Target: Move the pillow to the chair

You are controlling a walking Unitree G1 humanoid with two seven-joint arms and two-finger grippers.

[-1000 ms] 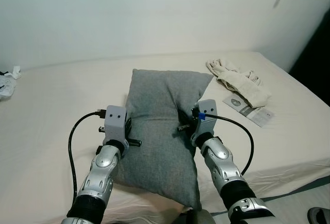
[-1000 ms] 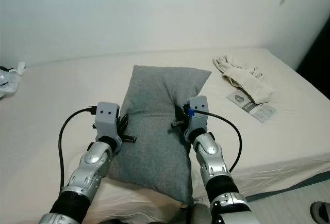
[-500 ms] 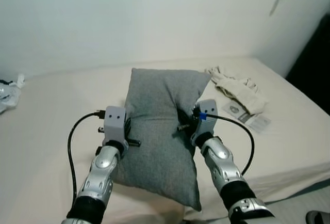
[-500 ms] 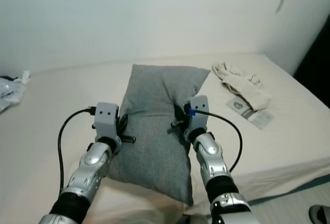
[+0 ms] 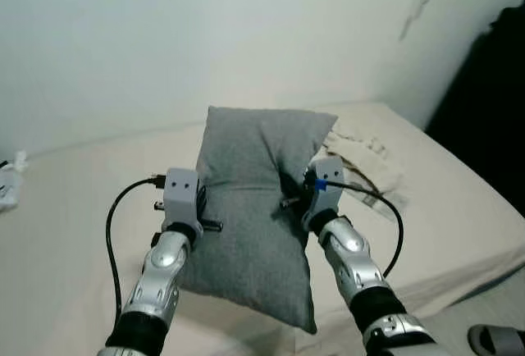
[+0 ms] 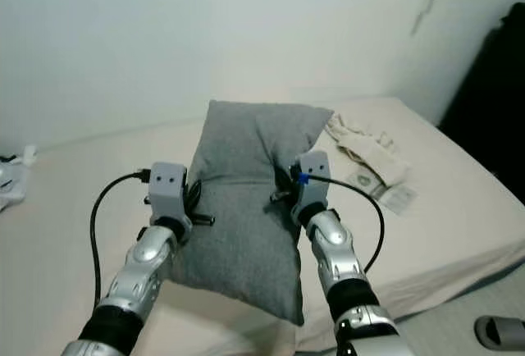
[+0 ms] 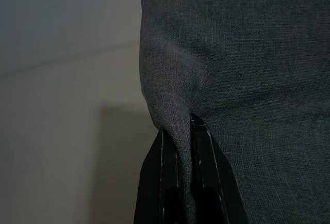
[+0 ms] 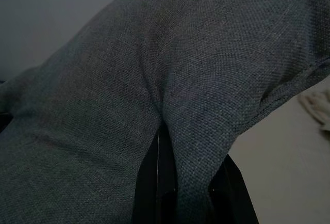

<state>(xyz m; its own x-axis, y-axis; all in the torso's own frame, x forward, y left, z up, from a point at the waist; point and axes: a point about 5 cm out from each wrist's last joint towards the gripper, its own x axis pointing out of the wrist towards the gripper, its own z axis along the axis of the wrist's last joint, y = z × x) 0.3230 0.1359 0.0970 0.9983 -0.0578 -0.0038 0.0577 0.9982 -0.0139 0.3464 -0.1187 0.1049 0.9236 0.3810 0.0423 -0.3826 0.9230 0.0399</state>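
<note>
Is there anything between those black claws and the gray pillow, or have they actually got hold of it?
Nothing stands between them. The left gripper pinches a fold along one side of the pillow, and the right gripper pinches a fold on the other side, so both are shut on its fabric above the bed.

Grey woven pillow (image 5: 254,216), rectangular and plump, held lifted above the bed (image 5: 66,208) with its long axis running away from the robot. A fold of fabric on each long edge is pinched: one by the left hand (image 7: 178,182), one by the right hand (image 8: 180,182). The near corner droops past the bed's front edge.
</note>
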